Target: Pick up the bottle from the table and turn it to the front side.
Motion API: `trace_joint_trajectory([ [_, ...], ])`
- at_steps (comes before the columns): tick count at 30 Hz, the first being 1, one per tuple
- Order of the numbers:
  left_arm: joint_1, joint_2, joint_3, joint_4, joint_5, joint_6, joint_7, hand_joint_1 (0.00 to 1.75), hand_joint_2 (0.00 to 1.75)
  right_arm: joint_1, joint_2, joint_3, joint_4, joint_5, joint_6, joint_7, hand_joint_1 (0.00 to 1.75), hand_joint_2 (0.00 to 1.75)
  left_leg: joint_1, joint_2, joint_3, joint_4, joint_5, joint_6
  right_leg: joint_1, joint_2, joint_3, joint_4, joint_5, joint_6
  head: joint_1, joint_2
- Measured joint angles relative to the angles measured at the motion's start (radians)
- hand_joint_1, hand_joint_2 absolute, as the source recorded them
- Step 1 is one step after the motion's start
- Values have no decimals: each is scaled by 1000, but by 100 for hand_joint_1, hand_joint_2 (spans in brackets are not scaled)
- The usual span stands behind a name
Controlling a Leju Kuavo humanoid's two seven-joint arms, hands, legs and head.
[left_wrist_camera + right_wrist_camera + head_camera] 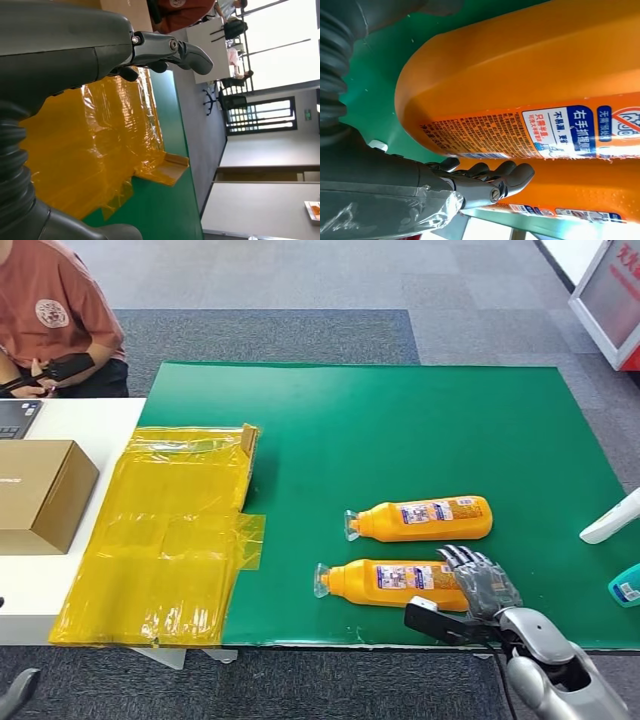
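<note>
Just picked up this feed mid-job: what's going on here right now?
The robot's right hand is at the base end of the nearer orange bottle, which lies on its side on the green mat; whether it grips yet is unclear. A second orange bottle lies just beyond it. The left hand hovers over yellow plastic sheeting, holding nothing. A person sits at the far left corner.
</note>
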Motion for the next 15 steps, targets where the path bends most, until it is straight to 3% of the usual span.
trace_joint_trajectory([
  [15, 1, 0, 1, 0, 1, -1, 6, 0, 175, -19, -9, 3, 39, -8, 17, -3, 0, 175, 0, 0, 0, 0, 0, 0, 0, 0, 0, 0, 0, 0, 0, 0],
])
